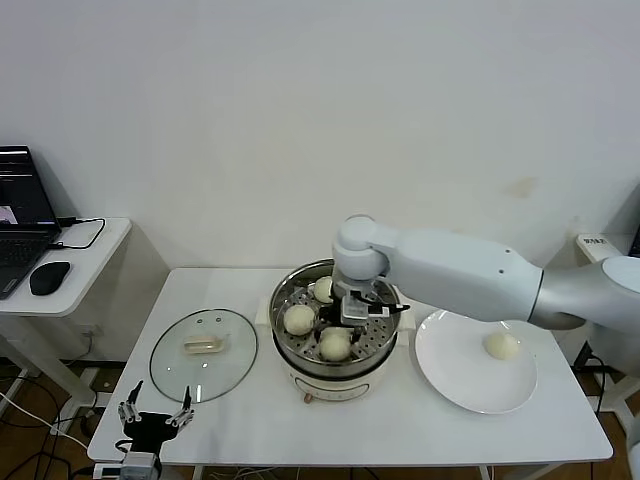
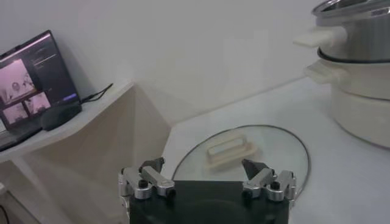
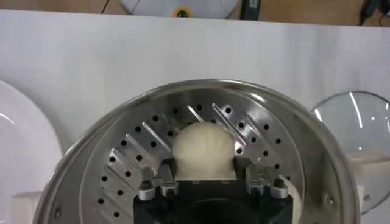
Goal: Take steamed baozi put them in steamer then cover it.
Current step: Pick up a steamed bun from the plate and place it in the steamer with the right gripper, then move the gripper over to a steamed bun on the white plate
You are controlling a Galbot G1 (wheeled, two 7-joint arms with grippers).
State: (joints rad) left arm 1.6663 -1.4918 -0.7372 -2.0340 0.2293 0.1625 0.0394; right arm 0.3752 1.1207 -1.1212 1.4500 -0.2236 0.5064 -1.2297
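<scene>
Head view: right gripper (image 1: 362, 307) is down inside the steamer (image 1: 385, 345), which stands mid-table. Right wrist view shows a baozi (image 3: 203, 149) resting on the perforated tray (image 3: 131, 158) between the fingers (image 3: 152, 185); the jaws stand either side of it, and whether they touch it or have just cleared it cannot be told. Judged: release under way.

One more bun sits on the tray's left side, a further one (image 1: 323, 289) toward the back. One bun (image 1: 501, 346) remains on the white plate (image 1: 450, 385) near the table's right edge.

Key relation: that last bun lies to the right of the steamer, on the right arm's own side, so the right arm is nearer.

Cover (image 1: 168, 365) lies flat near the table's left edge, its handle (image 2: 232, 150) running roughly left-right. Left gripper (image 1: 155, 413) hangs parked at the front-left corner, jaws wide, empty, nearer the cover.
</scene>
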